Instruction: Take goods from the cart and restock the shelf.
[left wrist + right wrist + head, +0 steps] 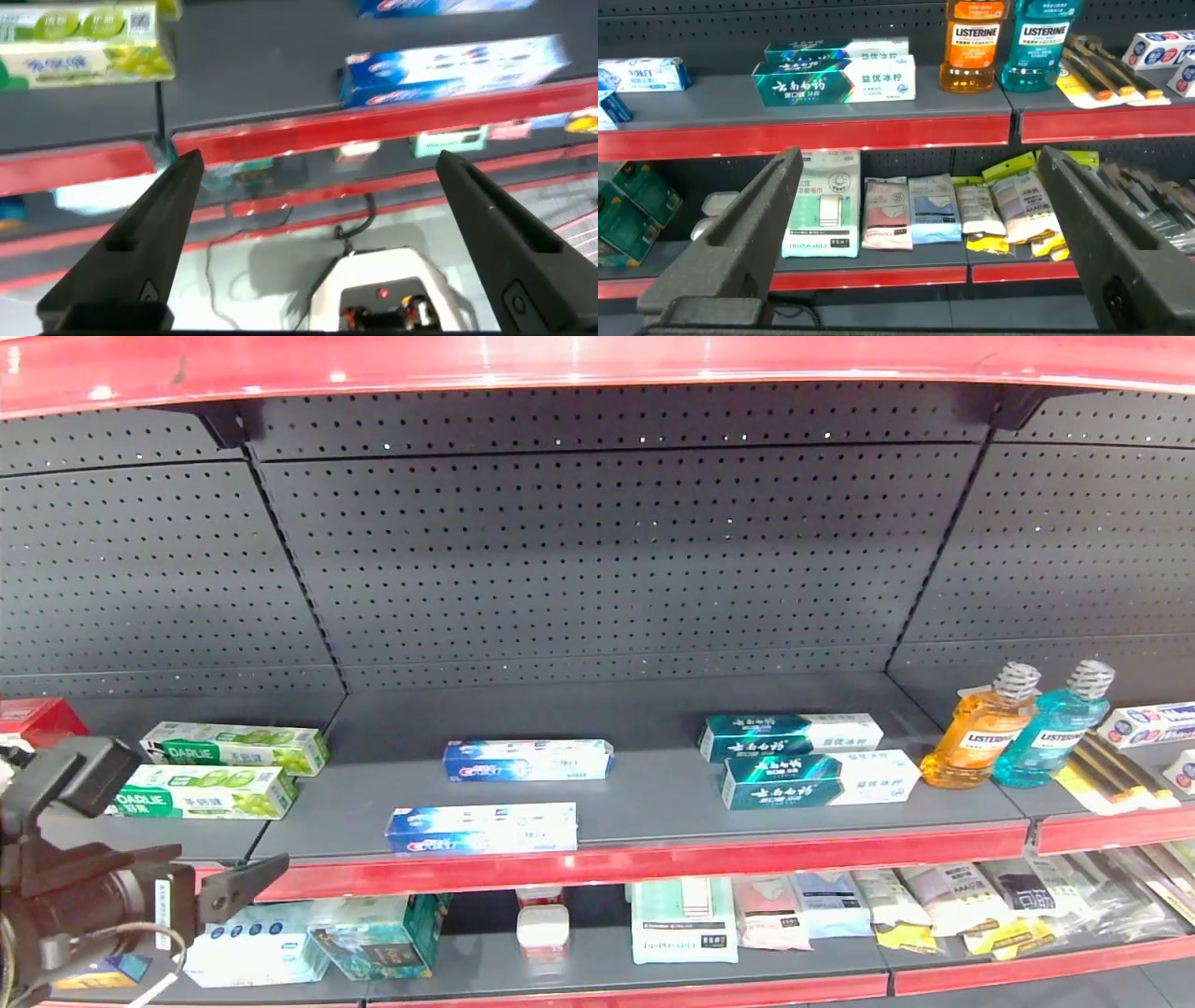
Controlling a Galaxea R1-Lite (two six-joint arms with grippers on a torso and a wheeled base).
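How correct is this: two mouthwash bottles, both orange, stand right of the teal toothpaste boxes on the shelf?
Not quite: the orange bottle stands beside a blue bottle. The head view shows both, right of the teal toothpaste boxes.

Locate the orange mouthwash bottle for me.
Head view, right side: the orange bottle stands on the shelf between the teal toothpaste boxes and the blue bottle.

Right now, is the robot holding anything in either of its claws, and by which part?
Nothing is held. The left gripper and the right gripper are both open and empty.
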